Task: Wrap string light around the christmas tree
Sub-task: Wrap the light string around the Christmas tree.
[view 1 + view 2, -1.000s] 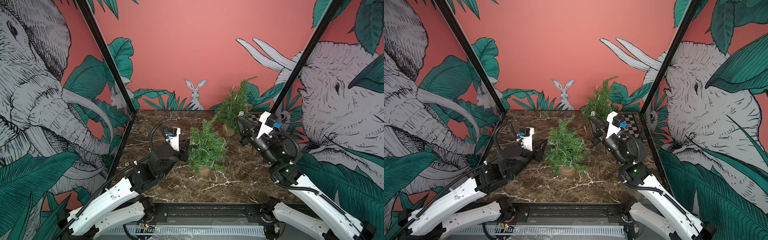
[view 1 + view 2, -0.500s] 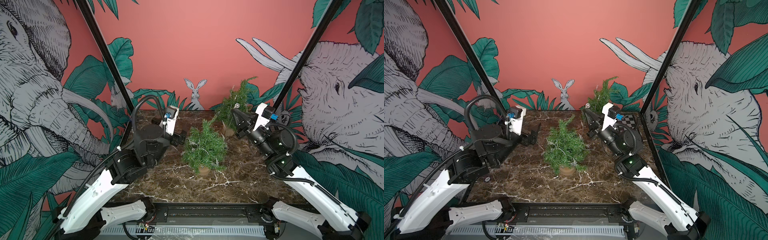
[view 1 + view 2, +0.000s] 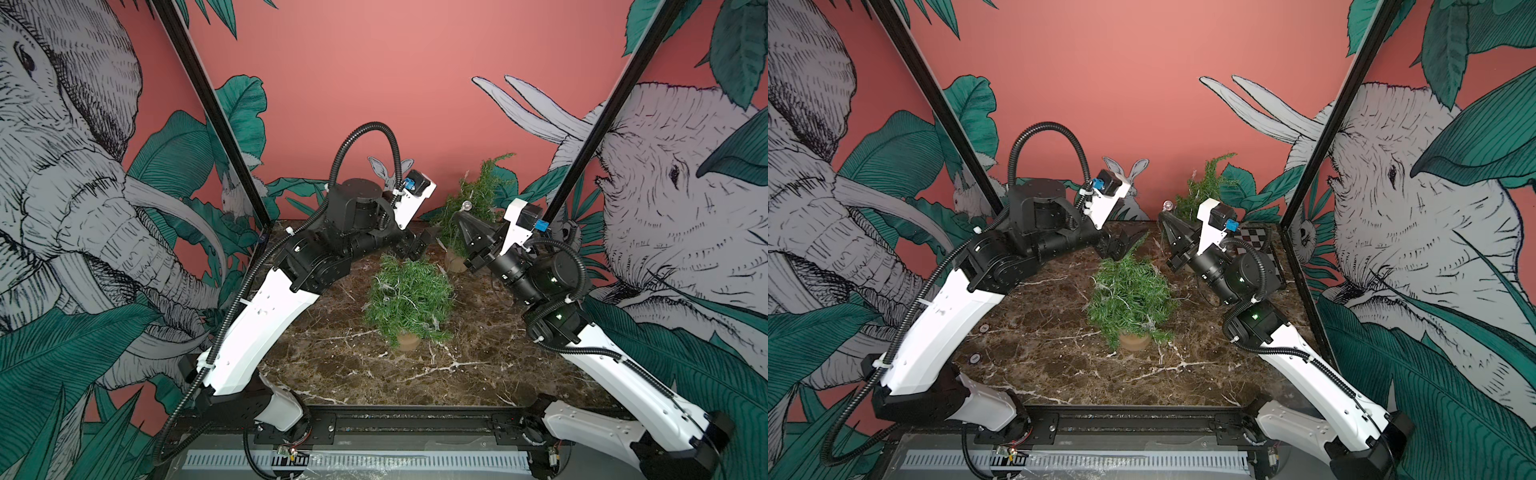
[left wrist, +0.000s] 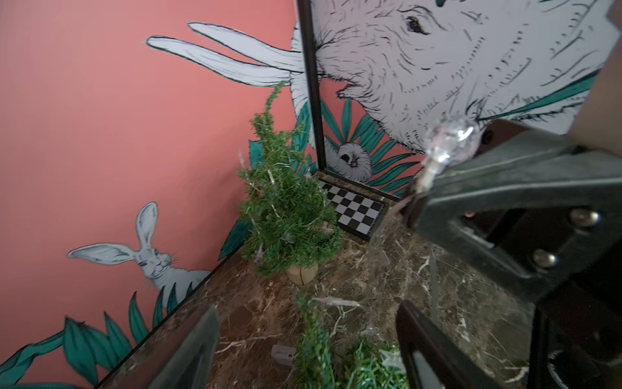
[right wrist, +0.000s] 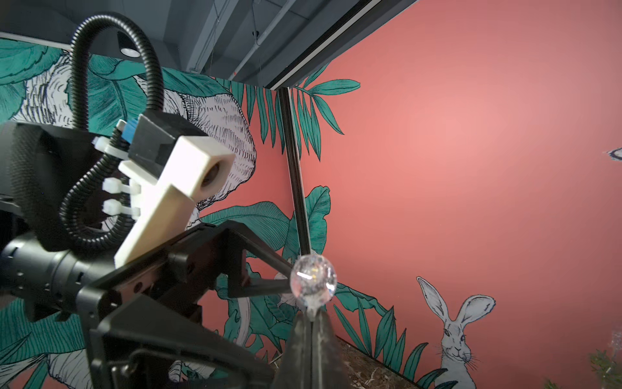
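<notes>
While the right pincer (image 3: 462, 212) stands shut on the string light (image 3: 467, 204) at its end bulb, raised beside the christmas tree (image 3: 409, 295) on the desk (image 3: 353, 357), the left pincer (image 3: 417, 246) hangs open and empty over the treetop, nearer for a handover.

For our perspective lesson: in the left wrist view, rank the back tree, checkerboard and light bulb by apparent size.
Largest: back tree.
Then checkerboard and light bulb, about alike; bulb is nearest the camera, so unranked.
</notes>
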`<state>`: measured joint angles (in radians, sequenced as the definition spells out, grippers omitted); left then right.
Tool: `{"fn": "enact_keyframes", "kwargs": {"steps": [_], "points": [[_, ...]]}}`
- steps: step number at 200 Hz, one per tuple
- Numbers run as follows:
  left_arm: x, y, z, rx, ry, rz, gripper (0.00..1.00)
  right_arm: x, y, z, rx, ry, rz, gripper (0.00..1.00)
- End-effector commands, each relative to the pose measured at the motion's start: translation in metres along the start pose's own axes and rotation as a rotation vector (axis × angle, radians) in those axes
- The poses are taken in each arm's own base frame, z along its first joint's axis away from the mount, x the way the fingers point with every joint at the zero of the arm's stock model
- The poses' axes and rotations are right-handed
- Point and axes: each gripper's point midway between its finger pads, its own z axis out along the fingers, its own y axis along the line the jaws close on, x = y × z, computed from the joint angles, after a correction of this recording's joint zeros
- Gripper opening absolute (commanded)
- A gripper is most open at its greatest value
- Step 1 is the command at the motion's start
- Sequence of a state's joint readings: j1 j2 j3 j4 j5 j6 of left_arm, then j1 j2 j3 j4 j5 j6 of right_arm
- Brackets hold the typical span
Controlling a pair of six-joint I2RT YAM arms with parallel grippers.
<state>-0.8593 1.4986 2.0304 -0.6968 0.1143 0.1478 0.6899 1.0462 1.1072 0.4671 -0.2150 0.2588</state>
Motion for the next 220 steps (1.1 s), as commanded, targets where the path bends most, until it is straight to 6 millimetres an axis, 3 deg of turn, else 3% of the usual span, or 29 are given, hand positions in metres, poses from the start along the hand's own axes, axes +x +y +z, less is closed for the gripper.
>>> {"fn": "enact_keyframes", "kwargs": {"steps": [1,23,68,101,155,220], "points": [[-0.023,-0.020,-0.014,0.121,-0.082,0.007,0.80,-0.029,0.014,0.002,-0.047,-0.090,-0.003,0.00],[-0.020,-0.014,-0.007,0.092,-0.067,0.006,0.68,-0.028,0.017,0.004,-0.060,-0.087,0.001,0.00],[-0.023,-0.006,0.001,0.046,-0.088,-0.007,0.64,-0.027,0.025,0.005,-0.086,-0.085,0.014,0.00],[-0.021,0.001,0.006,0.008,-0.086,-0.013,0.38,-0.026,0.028,0.006,-0.098,-0.087,0.024,0.00],[-0.024,0.002,0.012,0.009,-0.115,-0.026,0.33,-0.023,0.030,0.010,-0.109,-0.092,0.052,0.00],[-0.026,-0.009,0.017,0.084,-0.135,-0.033,0.46,-0.021,0.025,0.014,-0.083,-0.082,0.067,0.00]]}}
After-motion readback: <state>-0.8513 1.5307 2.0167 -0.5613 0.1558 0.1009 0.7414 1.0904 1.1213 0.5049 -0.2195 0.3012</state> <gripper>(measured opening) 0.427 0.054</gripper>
